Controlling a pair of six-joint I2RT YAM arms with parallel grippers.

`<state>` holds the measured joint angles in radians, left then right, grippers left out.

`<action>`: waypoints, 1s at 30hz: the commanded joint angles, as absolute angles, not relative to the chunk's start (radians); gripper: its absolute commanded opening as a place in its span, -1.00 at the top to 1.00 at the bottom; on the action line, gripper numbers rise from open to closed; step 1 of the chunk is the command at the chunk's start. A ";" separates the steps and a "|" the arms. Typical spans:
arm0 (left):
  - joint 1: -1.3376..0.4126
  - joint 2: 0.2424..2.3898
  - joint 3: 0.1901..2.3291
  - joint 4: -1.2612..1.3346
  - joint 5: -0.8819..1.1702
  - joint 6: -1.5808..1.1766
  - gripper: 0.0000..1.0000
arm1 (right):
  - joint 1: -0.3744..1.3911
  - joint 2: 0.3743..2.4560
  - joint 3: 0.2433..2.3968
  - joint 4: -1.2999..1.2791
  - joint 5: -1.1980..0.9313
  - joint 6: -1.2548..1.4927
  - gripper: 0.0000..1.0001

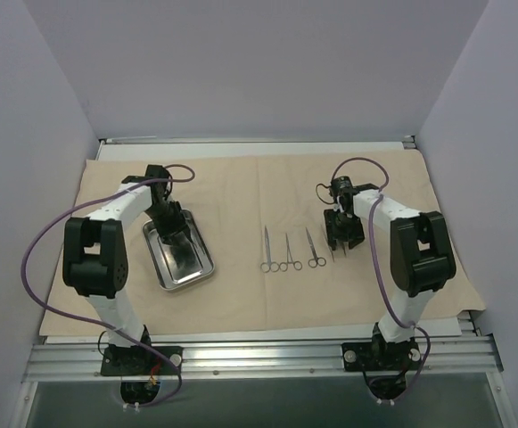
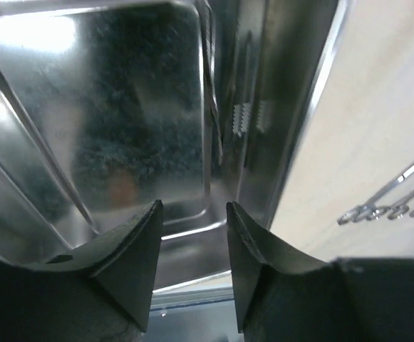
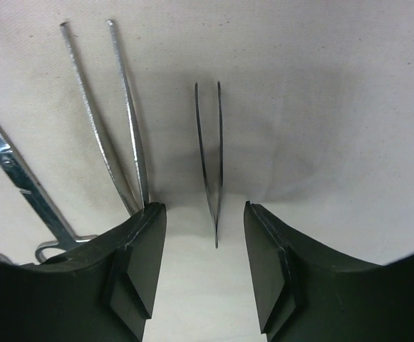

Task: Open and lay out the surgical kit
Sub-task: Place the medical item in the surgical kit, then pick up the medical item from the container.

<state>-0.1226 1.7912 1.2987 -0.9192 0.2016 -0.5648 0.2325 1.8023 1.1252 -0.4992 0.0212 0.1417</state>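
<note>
The beige cloth wrap lies spread flat. The shiny steel tray sits on its left part. My left gripper hangs open and empty just above the tray floor. A slim steel instrument seems to lie along the tray's wall, blurred by reflections. Three ring-handled instruments lie side by side at mid-cloth. My right gripper is open just right of them. In the right wrist view, dark tweezers lie between its fingers untouched, with silver tweezers to the left.
A ring-handled instrument lies at the left edge of the right wrist view. Ring handles show on the cloth right of the tray. White walls enclose the table on three sides. An aluminium rail runs along the near edge.
</note>
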 commanded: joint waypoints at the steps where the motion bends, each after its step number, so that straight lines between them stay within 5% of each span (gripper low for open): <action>1: -0.127 1.861 1.344 -0.864 0.150 -0.569 0.06 | 0.232 1.720 1.126 -0.548 -0.028 0.175 0.03; 11: -0.164 1.928 1.382 -0.847 0.095 -0.609 0.15 | 0.232 1.559 1.193 -0.610 -0.028 0.232 -0.40; 28: -0.186 2.065 1.437 -0.867 0.100 -0.641 0.17 | 0.230 1.444 1.278 -0.687 -0.035 0.256 -0.42; 30: -0.186 2.080 1.453 -0.882 0.101 -0.637 0.31 | 0.230 1.440 1.279 -0.689 -0.038 0.256 -0.41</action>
